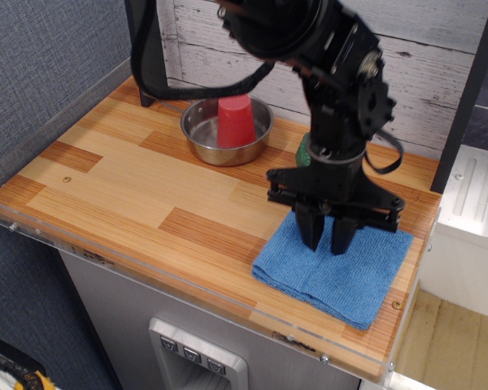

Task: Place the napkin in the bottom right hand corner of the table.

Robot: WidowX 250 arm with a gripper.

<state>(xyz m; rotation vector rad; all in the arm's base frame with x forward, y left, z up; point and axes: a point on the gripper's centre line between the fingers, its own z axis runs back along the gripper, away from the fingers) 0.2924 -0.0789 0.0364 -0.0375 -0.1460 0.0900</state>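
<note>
Wooden strips in light and orange-brown make up the desk (122, 183), which has a clear plastic rim and white planks behind it. On the desk lies the blue napkin (335, 272), flat and folded, with a crease down its middle. It sits in the near right corner, close to the front edge and the right edge. Right above the napkin hangs the black gripper (325, 237). Its two fingers point down with a small gap between them, and they hold nothing. Whether the tips touch the cloth is hard to tell. Farther back on the desk stands a shiny metal bowl (226, 130) with a red cup (235, 120) upside down inside it. Something green (303, 151) peeks out behind the arm.
</note>
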